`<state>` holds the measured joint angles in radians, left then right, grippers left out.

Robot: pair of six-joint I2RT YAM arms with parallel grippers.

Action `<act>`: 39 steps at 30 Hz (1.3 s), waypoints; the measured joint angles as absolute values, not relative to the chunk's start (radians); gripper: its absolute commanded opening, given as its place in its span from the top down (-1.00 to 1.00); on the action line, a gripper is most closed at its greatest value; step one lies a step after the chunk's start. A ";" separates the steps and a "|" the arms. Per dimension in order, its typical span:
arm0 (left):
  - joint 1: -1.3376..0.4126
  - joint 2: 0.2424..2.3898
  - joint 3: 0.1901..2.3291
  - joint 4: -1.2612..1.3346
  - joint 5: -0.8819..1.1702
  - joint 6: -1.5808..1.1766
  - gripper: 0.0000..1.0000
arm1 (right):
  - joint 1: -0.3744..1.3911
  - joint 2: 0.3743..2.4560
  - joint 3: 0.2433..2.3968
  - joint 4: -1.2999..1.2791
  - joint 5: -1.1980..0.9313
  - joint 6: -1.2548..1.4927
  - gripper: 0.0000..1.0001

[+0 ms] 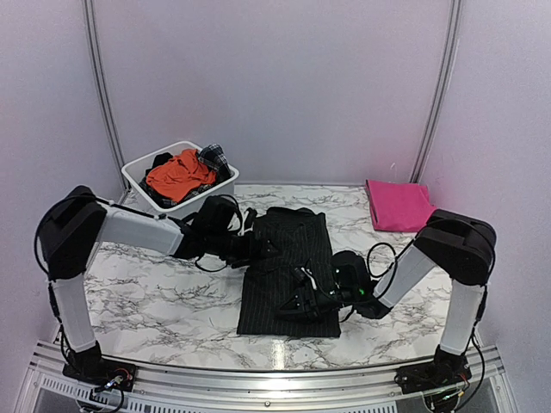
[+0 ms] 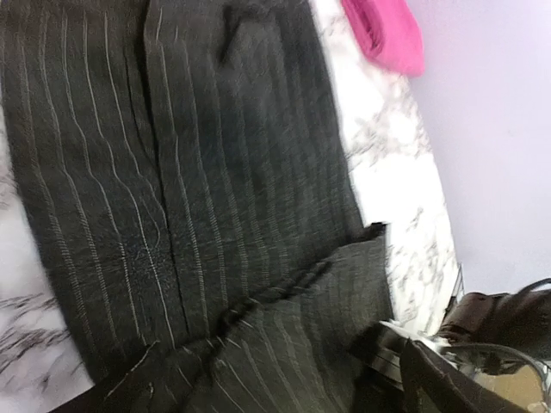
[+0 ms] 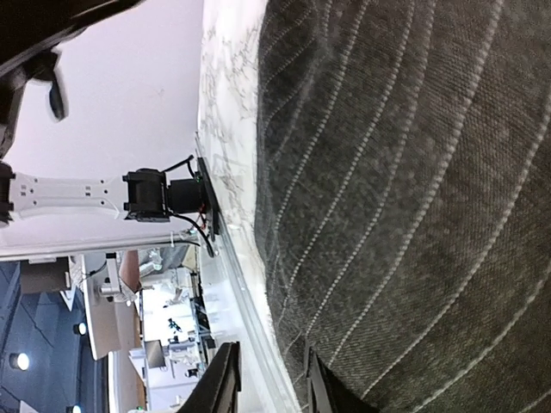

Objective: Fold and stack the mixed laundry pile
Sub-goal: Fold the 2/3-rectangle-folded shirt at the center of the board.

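Looking at the tabletop (image 1: 146, 297): black pinstriped shirt (image 1: 288, 258) lies flat mid-table, running from the back toward the near edge. Left gripper (image 1: 258, 248) is at the shirt's left edge; its jaws are wide open and it grips nothing. Right gripper (image 3: 271, 366) is low over the shirt's near-right part, jaws partly apart, nothing visible between them. Pink cloth (image 1: 398, 205) sits folded at the back right corner. Orange garment (image 1: 176, 175) and plaid piece (image 1: 215, 157) are in the white tub (image 1: 136, 172) at the back left corner.
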<state>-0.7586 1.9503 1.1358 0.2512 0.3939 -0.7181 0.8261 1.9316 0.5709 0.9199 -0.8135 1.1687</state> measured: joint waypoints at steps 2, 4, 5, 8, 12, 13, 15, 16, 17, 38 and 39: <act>-0.758 1.850 1.117 0.210 0.349 -0.675 -0.98 | 0.828 1.880 0.589 0.834 -0.802 1.149 0.27; -0.758 1.706 1.095 0.165 0.283 -0.608 -0.98 | 0.830 1.794 0.649 0.660 -0.775 1.079 0.14; -0.758 1.649 1.087 0.150 0.256 -0.579 -0.98 | 0.830 1.759 0.685 0.585 -0.759 1.038 0.05; -0.758 1.451 1.049 0.115 0.164 -0.485 -0.98 | 0.829 1.637 0.817 0.355 -0.676 0.892 -0.18; -0.758 1.257 0.970 0.080 0.035 -0.401 -0.98 | 0.829 1.489 0.980 0.034 -0.474 0.646 -0.90; -0.758 1.229 0.958 0.067 0.016 -0.380 -0.98 | 0.826 1.459 1.003 -0.016 -0.429 0.599 -0.96; -0.760 1.192 0.953 0.022 -0.003 -0.308 -0.98 | 0.816 1.409 1.016 -0.073 -0.364 0.519 -0.97; -0.770 1.184 0.956 -0.004 -0.022 -0.267 -0.98 | 0.808 1.389 1.016 -0.096 -0.335 0.496 -0.97; -0.793 1.184 0.962 -0.034 -0.045 -0.224 -0.98 | 0.796 1.377 1.016 -0.114 -0.320 0.476 -0.97; -1.484 1.684 0.874 -0.078 -0.479 0.279 0.18 | 0.686 1.849 1.161 -0.219 -0.710 0.316 0.19; -1.484 1.701 0.878 -0.070 -0.486 0.287 0.24 | 0.686 1.870 1.167 -0.220 -0.710 0.308 0.21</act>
<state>-1.4837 1.7008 0.8776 -0.0704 -0.4862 0.2874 0.6861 1.8698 1.1671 -0.2199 -0.7097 0.3084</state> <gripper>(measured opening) 0.436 0.419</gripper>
